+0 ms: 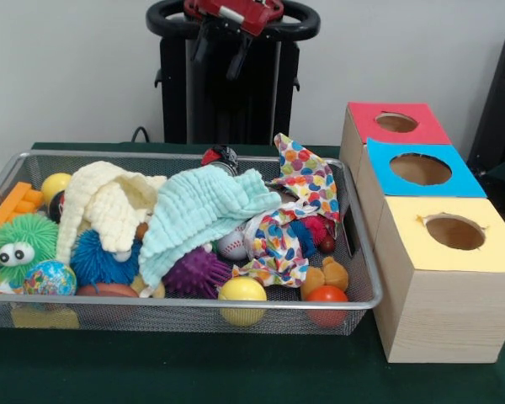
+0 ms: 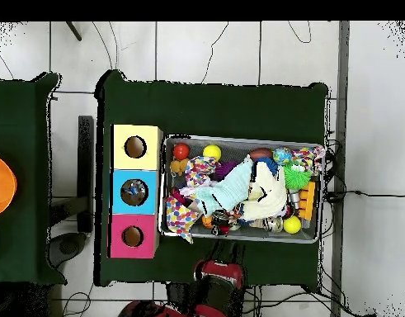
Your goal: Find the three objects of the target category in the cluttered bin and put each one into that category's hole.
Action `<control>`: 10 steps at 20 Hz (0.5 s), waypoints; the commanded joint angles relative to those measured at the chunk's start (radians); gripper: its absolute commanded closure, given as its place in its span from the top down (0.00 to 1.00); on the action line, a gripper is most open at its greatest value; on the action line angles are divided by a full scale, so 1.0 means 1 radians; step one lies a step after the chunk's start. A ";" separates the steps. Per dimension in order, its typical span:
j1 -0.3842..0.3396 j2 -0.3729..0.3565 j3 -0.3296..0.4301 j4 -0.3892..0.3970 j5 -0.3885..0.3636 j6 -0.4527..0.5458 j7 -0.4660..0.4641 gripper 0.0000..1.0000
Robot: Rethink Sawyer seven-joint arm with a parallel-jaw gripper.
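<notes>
At the worktop's [image 1: 194, 370] robot side, you see:
Hand [image 1: 221, 52]: drawn back just short of the bin; grip state cannot be told.
Bin [image 1: 236, 301]: wire mesh, crammed with balls, cloths, toys.
Boxes: red [image 1: 387, 133], blue [image 1: 454, 181], yellow [image 1: 412, 252], lined up beside the bin.

bin [image 1: 353, 252]: silver wire mesh | boxes [image 1: 438, 320]: pale wood grain, matt tops | cloths [image 1: 198, 210]: soft crinkled fabric

Lab: cables [image 2: 115, 49], tiled floor [image 2: 205, 49]
</notes>
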 commanded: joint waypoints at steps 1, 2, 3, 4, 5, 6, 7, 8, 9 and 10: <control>-0.097 -0.037 -0.075 -0.095 0.271 -0.271 -0.575 1.00; -0.102 -0.039 -0.072 -0.095 0.273 -0.277 -0.578 1.00; -0.114 -0.045 -0.064 -0.099 0.287 -0.284 -0.601 1.00; -0.130 -0.049 -0.054 -0.096 0.293 -0.287 -0.613 1.00; -0.147 -0.048 -0.048 -0.105 0.301 -0.296 -0.639 1.00; -0.163 -0.046 -0.040 -0.103 0.292 -0.302 -0.644 1.00; -0.187 -0.041 -0.034 -0.126 0.308 -0.317 -0.688 1.00; -0.199 -0.030 -0.031 -0.127 0.280 -0.323 -0.672 1.00; -0.223 -0.017 -0.026 -0.151 0.277 -0.335 -0.699 1.00; -0.236 -0.002 -0.023 -0.155 0.247 -0.337 -0.682 1.00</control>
